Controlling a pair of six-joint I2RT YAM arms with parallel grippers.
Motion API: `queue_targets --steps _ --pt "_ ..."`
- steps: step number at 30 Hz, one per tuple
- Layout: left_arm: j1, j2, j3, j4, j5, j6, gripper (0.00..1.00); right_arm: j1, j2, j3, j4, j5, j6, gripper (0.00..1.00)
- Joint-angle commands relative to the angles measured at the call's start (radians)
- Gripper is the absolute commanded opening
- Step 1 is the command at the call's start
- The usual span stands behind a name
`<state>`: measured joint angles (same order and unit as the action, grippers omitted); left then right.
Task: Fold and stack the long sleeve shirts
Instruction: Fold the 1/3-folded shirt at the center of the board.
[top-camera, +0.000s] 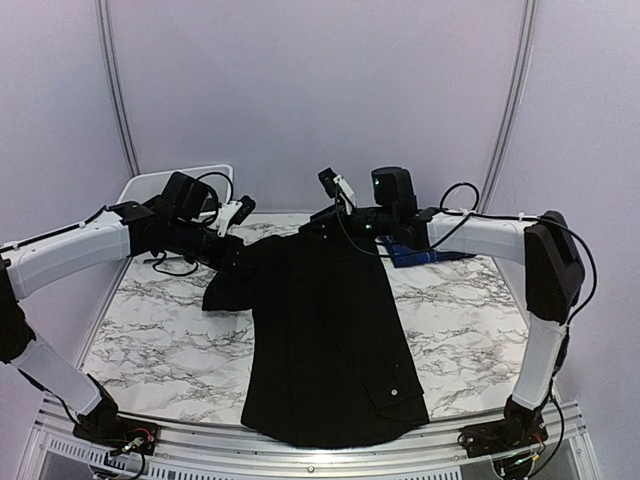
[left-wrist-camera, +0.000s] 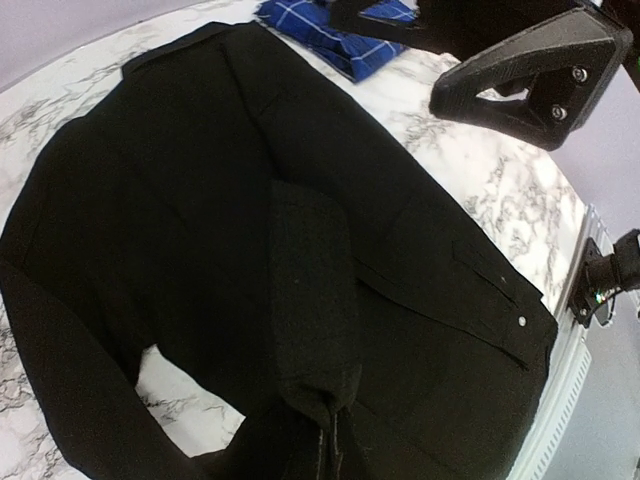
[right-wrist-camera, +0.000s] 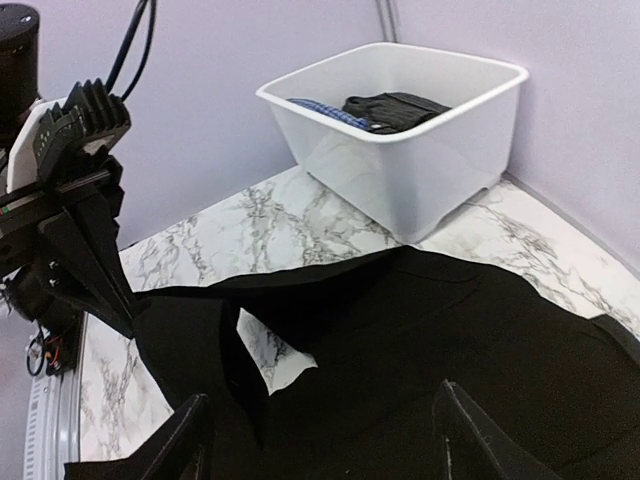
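Marble bench (top-camera: 150, 345) is carrying black shirt (top-camera: 330, 330), spread mid-bench, hem lapping over near edge, bare marble showing L & R of it. White bin (right-wrist-camera: 400, 170) is sitting at far-L corner w/ clothes inside. Blue plaid shirt (left-wrist-camera: 330, 35) is lying far R, just beside black collar. L hand (top-camera: 240, 210) is clamping shut on black sleeve, holding it off the marble. R hand (right-wrist-camera: 330, 445) is hovering over shirt's far end, fingers apart, gripping nothing.
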<state>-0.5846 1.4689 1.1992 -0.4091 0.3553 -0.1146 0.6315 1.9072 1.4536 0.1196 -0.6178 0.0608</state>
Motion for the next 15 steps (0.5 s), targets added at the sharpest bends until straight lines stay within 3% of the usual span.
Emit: queue_targets --steps 1,10,15 --pt "-0.037 0.005 0.036 -0.008 0.074 0.072 0.0 0.027 0.006 0.03 0.02 -0.191 -0.037 0.7" --pt "-0.059 0.029 0.057 -0.019 0.064 0.088 0.0 0.102 0.088 0.125 -0.107 -0.239 -0.099 0.75" --pt "-0.06 0.032 0.054 -0.019 0.046 0.091 0.0 0.12 0.098 0.126 -0.117 -0.243 -0.096 0.65"
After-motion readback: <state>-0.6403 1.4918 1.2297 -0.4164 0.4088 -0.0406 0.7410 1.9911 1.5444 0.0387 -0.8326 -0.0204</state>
